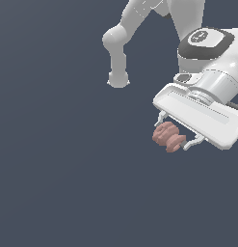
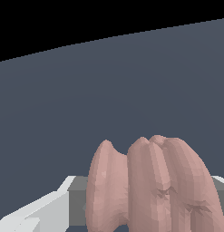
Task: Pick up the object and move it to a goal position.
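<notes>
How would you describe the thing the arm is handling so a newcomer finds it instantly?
Follow the white robot arm down to its broad white gripper on the exterior view's right. Between the jaws sits a small pinkish-brown lumpy object, matte and rounded, the only coloured thing against grey.

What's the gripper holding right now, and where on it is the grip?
The gripper holds the pinkish-brown lumpy object, its fingers closed on the two opposite ends of the lobed body.

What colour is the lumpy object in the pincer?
Pinkish-brown, matte; the object shows best in the wrist view, held in the pincer.
</notes>
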`<state>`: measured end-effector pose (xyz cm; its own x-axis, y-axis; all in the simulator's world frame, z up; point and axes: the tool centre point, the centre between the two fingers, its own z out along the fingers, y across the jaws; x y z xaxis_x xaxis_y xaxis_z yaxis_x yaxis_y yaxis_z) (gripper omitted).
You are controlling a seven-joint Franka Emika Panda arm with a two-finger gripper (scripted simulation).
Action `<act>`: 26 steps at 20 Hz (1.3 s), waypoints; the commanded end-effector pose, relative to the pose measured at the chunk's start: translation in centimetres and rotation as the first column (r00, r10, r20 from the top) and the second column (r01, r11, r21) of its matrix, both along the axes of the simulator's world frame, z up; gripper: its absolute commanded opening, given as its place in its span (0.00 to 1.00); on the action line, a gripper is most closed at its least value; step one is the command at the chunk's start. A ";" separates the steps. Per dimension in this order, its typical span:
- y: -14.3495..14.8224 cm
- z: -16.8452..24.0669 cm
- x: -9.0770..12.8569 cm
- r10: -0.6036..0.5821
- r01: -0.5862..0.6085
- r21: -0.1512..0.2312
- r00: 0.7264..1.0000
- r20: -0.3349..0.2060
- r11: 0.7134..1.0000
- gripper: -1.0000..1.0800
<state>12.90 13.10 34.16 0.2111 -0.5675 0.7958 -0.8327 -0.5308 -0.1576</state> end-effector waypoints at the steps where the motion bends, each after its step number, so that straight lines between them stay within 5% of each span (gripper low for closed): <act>1: 1.5 1.3 0.1 -0.026 0.027 -0.031 0.999 0.041 0.999 0.00; 12: 7.3 5.1 0.8 -0.105 0.128 -0.130 0.979 0.176 0.983 0.00; 26: 9.6 6.6 1.2 -0.134 0.175 -0.167 0.964 0.230 0.970 0.00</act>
<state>14.09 22.64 40.65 -0.0524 -0.4205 0.9058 -0.8633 -0.4369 -0.2527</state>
